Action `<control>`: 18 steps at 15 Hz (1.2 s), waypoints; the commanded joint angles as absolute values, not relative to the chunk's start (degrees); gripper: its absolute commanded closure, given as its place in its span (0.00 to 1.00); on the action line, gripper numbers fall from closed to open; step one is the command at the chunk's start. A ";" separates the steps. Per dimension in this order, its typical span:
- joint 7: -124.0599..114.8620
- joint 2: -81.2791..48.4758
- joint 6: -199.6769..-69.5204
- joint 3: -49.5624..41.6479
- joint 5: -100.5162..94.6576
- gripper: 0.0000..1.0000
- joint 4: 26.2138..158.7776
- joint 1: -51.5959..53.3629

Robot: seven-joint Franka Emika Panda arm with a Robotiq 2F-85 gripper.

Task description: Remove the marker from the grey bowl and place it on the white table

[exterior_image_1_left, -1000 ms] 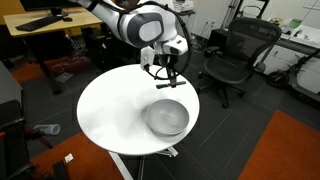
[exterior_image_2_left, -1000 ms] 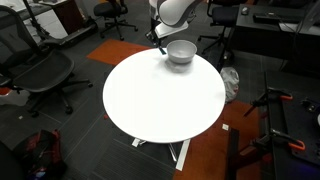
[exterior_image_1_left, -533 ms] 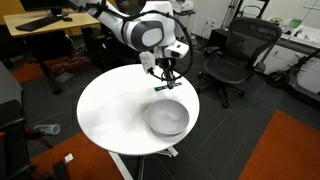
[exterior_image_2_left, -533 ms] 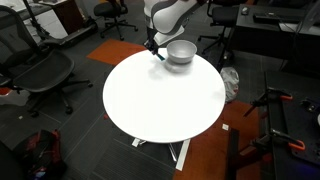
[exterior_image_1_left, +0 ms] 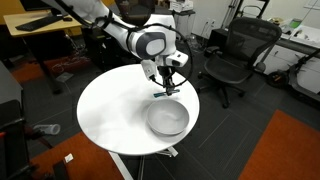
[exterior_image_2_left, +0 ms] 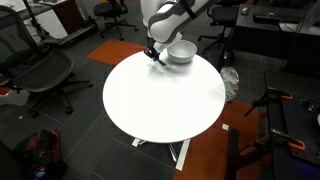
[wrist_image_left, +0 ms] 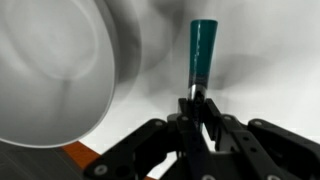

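The gripper (wrist_image_left: 199, 108) is seen closed narrowly on the middle of the marker (wrist_image_left: 203, 45). In the wrist view the teal barrel runs from it toward 12 o'clock. The marker is held outside the grey bowl (wrist_image_left: 50, 80), which lies at 9 o'clock of the gripper, and over the white bench (wrist_image_left: 265, 70). Whether the marker touches the bench cannot be told.

In an exterior view the gripper (exterior_image_1_left: 165, 80) is shown just beyond the bowl's (exterior_image_1_left: 167, 118) rim, with the marker (exterior_image_1_left: 163, 90) nearly level beneath it. The bowl sits toward 4 o'clock on the round bench (exterior_image_1_left: 105, 110).

Around the bench, dark carpet, an orange floor patch (exterior_image_1_left: 290, 150), black office chairs (exterior_image_1_left: 232, 55) and a tan desk (exterior_image_1_left: 45, 25) are seen. The bench's pedestal (exterior_image_2_left: 180, 152) shows most fully in an exterior view.
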State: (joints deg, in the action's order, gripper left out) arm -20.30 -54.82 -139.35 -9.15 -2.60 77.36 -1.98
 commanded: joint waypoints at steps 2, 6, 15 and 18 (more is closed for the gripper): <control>-20.04 -58.22 -135.10 -9.31 -1.50 0.56 71.53 -2.30; -20.58 -58.53 -134.15 -9.95 -2.02 0.33 70.15 -1.98; -19.68 -49.53 -135.86 -10.30 -2.23 0.00 76.10 -1.83; -18.94 -44.56 -135.57 -10.07 -2.45 0.00 79.99 -1.67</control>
State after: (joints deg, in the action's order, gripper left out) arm -20.37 -51.81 -136.65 -10.17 -2.60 72.87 -2.11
